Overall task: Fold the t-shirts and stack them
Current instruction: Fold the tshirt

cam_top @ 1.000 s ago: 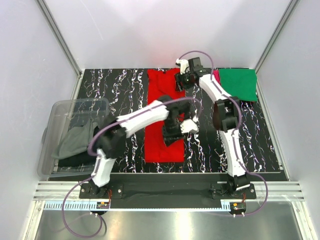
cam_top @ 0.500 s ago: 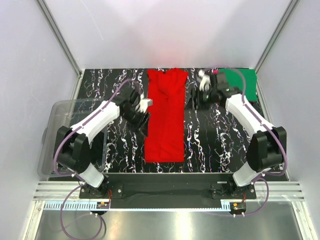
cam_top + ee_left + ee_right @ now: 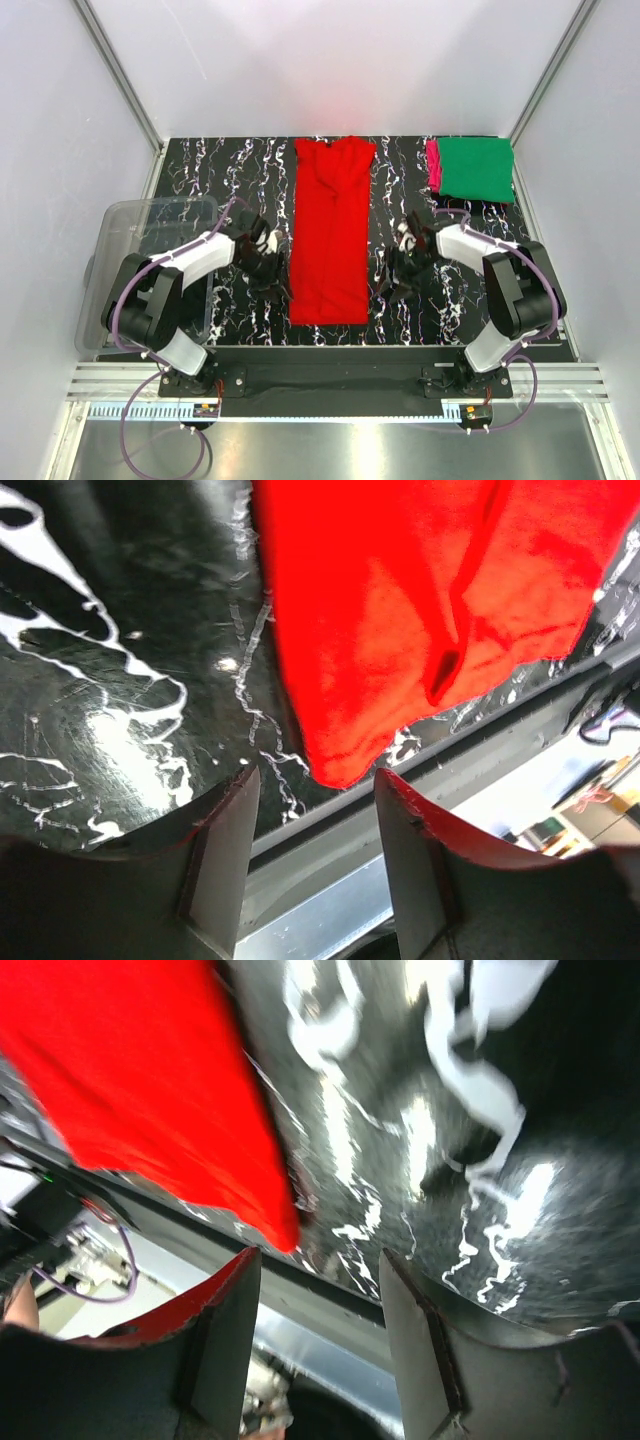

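A bright red t-shirt (image 3: 330,230) lies as a long narrow strip down the middle of the black marbled table (image 3: 450,300). At the back right a green t-shirt (image 3: 476,168), folded square, rests on a pink one (image 3: 433,165). My left gripper (image 3: 270,288) hovers just left of the red shirt's near left corner. In the left wrist view that corner (image 3: 345,765) lies just ahead of the open, empty left gripper (image 3: 316,780). My right gripper (image 3: 390,286) sits by the near right corner, open and empty (image 3: 318,1258), the red shirt's tip (image 3: 285,1230) just ahead of its left finger.
A clear plastic bin (image 3: 128,212) stands off the table's left side with grey cloth (image 3: 150,285) inside. The table's near edge and a metal rail (image 3: 330,375) run just behind both grippers.
Both arms have drawn back from the far half of the red shirt and come down to its near corners, one on each side. The shirt itself lies as before.
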